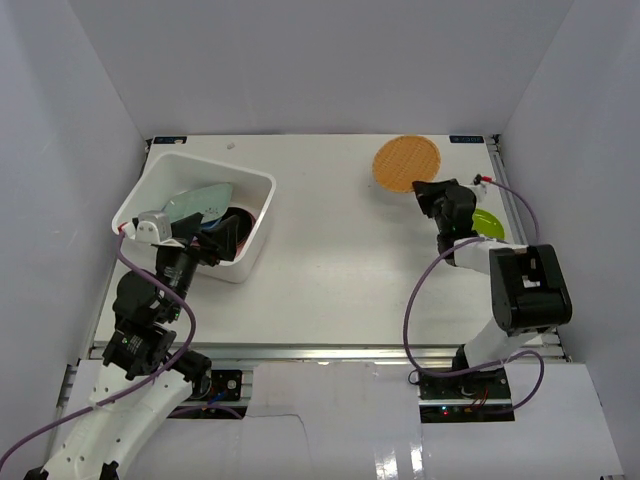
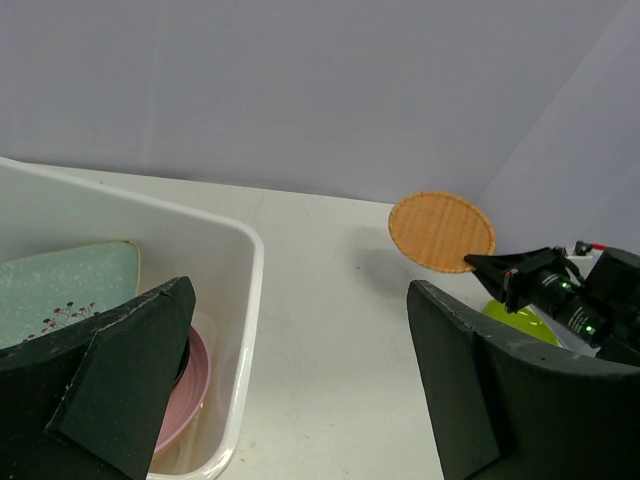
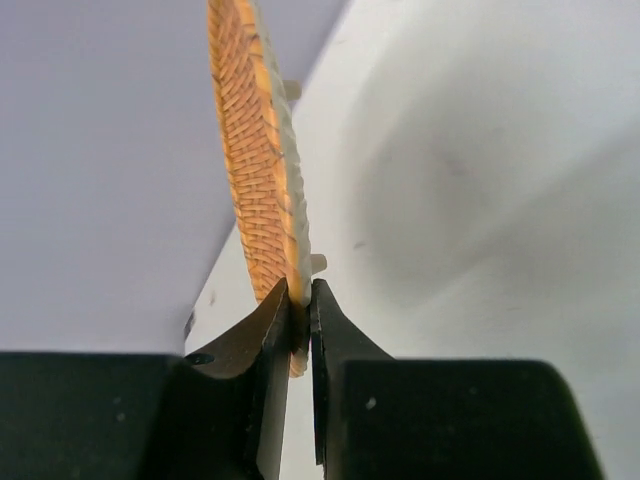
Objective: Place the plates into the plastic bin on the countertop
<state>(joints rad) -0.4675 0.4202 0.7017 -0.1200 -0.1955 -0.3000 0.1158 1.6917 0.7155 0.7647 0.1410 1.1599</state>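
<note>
Right gripper [image 3: 300, 300]: pressed together on the near rim of the orange woven plate [image 1: 407, 163].
Orange plate: far right of the countertop [image 1: 340, 260]; round, so no long axis; broad face up, edge-on to the wrist camera.
Left gripper [image 2: 300, 290]: spread wide, holding nothing, over the plastic bin [image 1: 255, 250] at the left.
Bin contents: pale green dish [image 2: 60, 290], pink plate [image 2: 190, 385].
Lime green plate [image 1: 487, 222]: right side, partly under the right arm.

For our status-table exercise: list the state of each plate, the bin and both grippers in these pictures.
Orange woven plate: rim clamped in right gripper.
Left gripper: open, above plastic bin's edge.
Lime green plate: flat on countertop, not held.
Plastic bin: holds pink plate, pale green dish.
</note>
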